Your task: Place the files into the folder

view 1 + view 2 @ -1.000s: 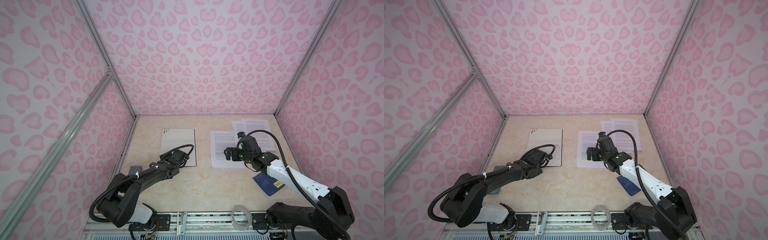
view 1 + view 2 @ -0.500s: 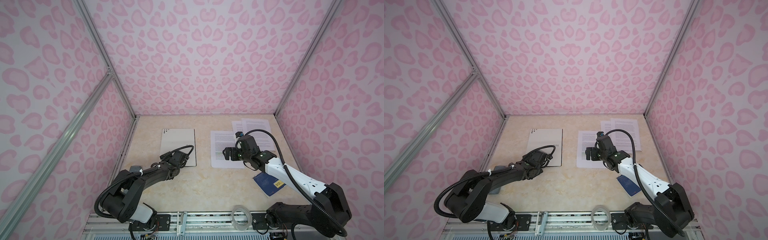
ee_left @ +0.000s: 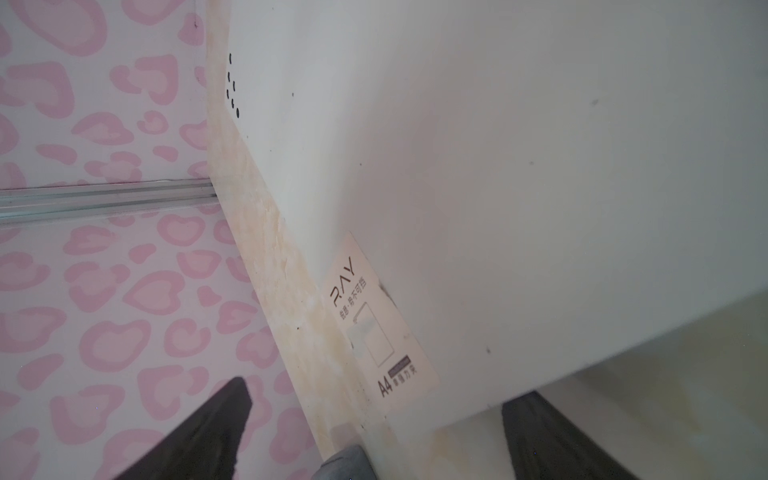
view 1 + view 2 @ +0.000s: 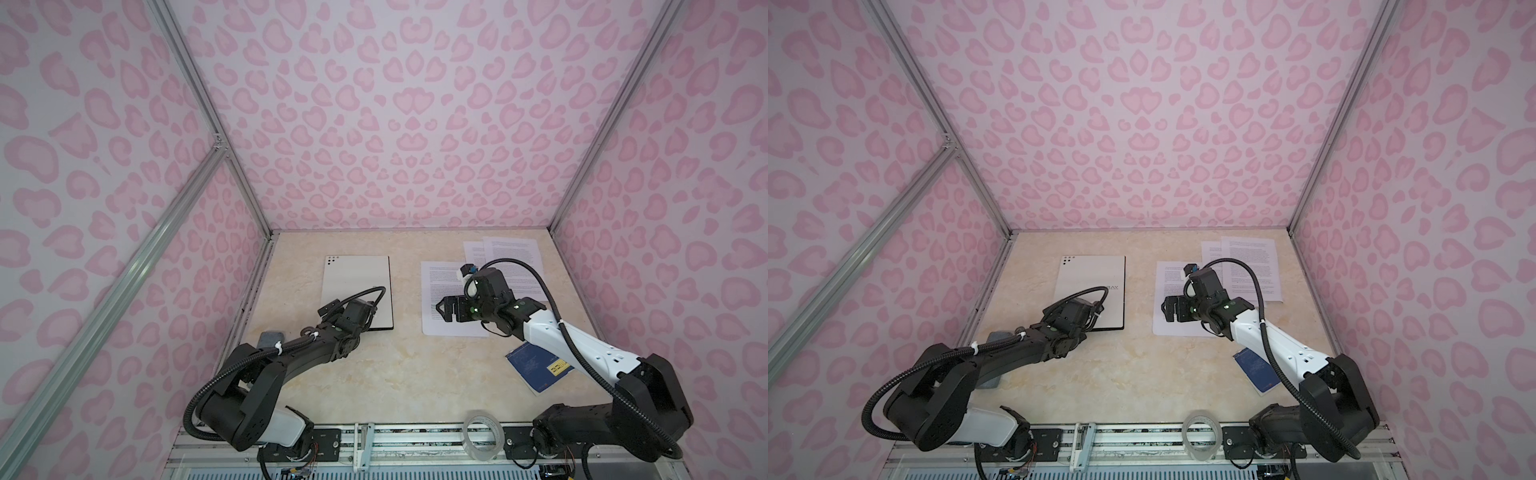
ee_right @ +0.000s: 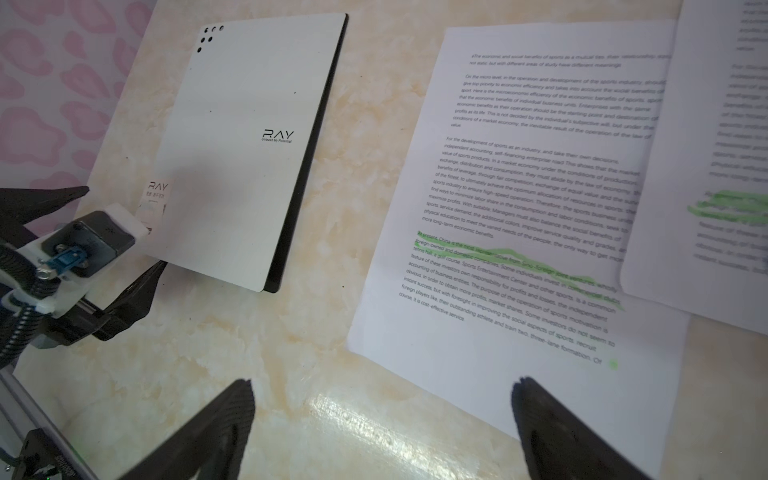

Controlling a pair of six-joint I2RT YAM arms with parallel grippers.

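Right gripper [image 4: 442,309] has shifted slightly left above the nearest printed sheet [image 4: 432,282], jaws wide apart; left gripper [image 3: 378,395], released too, straddles a near corner of the closed folder [image 4: 357,282].

Three printed sheets [image 4: 432,291], one folder [image 4: 357,278], one blue booklet [image 4: 536,368], one tape roll [image 4: 482,414]

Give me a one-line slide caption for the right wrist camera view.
Closed folder beside green-highlighted files on the table; right gripper open, left gripper open at the folder's corner.
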